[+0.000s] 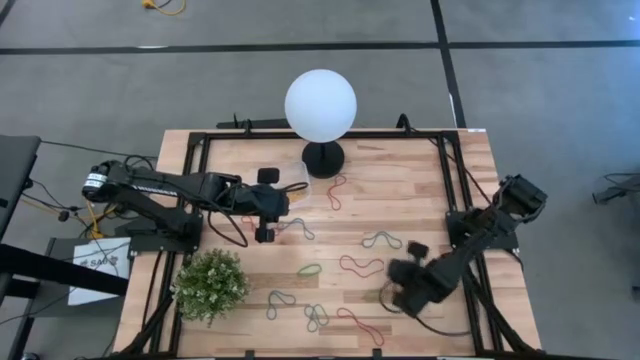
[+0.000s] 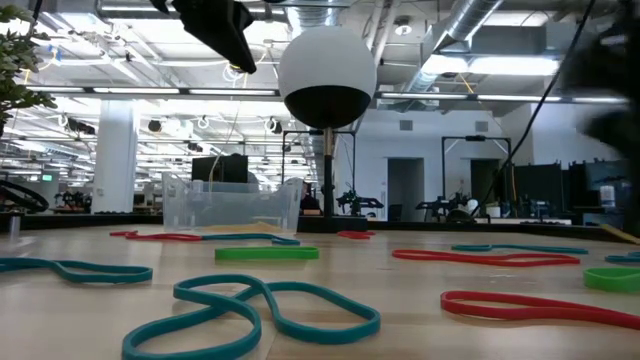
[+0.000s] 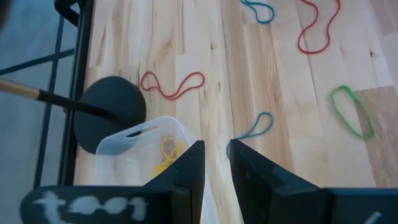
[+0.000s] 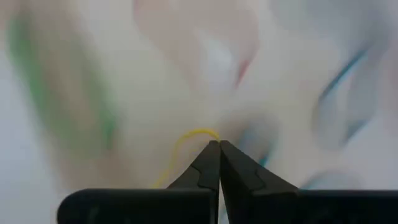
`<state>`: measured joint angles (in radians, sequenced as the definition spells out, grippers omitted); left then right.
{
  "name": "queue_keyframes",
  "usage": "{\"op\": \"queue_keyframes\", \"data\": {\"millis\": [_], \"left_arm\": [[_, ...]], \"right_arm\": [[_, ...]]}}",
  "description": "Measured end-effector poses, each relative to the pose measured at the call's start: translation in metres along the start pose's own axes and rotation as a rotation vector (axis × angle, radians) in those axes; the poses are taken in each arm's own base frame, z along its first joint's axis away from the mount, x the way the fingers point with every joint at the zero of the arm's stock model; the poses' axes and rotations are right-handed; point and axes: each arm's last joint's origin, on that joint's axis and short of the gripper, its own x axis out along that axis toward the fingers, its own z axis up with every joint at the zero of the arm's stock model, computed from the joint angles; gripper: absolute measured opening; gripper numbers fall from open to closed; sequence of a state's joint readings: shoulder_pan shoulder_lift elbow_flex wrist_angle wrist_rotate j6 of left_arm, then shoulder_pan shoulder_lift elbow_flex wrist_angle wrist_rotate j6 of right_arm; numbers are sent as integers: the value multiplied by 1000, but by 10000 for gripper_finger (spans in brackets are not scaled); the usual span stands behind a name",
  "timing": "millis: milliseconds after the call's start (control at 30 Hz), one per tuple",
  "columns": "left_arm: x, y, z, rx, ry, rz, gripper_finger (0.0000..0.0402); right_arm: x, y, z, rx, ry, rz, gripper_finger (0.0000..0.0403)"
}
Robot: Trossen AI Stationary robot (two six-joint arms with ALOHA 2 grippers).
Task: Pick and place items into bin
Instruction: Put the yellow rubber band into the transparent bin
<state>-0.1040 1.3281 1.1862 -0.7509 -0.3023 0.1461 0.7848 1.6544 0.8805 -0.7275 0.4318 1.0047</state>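
Rubber bands lie flat and scattered on the wooden table: a red one [image 1: 335,190], a grey-blue one [image 1: 380,240], a green one [image 1: 308,270], and others toward the near edge. The clear bin [image 3: 146,146] stands beside the lamp's black base [image 3: 109,112], with a yellow band [image 3: 166,152] inside it. My left gripper [image 3: 216,155] hovers above the bin's rim, open by a narrow gap and holding nothing. My right gripper [image 4: 219,144] is over the near right part of the table [image 1: 395,290], blurred, and shut on a yellow band. My right gripper pinches a yellow rubber band between its shut fingertips. A curved piece of the loop [image 4: 193,134] sticks out beside the tips. The blurred background hides whether the rest of the band hangs free or lies on the table.
The white globe lamp [image 1: 320,105] stands at the far middle of the table, close to the bin. A green leafy plant [image 1: 212,285] sits at the near left. A black frame rail [image 1: 455,170] runs round the tabletop. Bands lie between the two arms.
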Motion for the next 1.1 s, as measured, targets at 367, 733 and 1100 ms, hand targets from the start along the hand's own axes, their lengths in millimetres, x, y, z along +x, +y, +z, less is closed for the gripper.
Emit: {"op": "queue_keyframes", "data": {"millis": [367, 733, 1100], "left_arm": [[0, 2, -5, 29, 59, 73, 66], [-5, 13, -19, -13, 215, 491, 66], [-9, 20, -37, -55, 355, 518, 66]], "right_arm": [[-22, -17, 81, -182, -440, -392, 0], [-1, -82, 169, 47, -583, -584, 0], [0, -144, 236, 58, -915, -191, 0]]}}
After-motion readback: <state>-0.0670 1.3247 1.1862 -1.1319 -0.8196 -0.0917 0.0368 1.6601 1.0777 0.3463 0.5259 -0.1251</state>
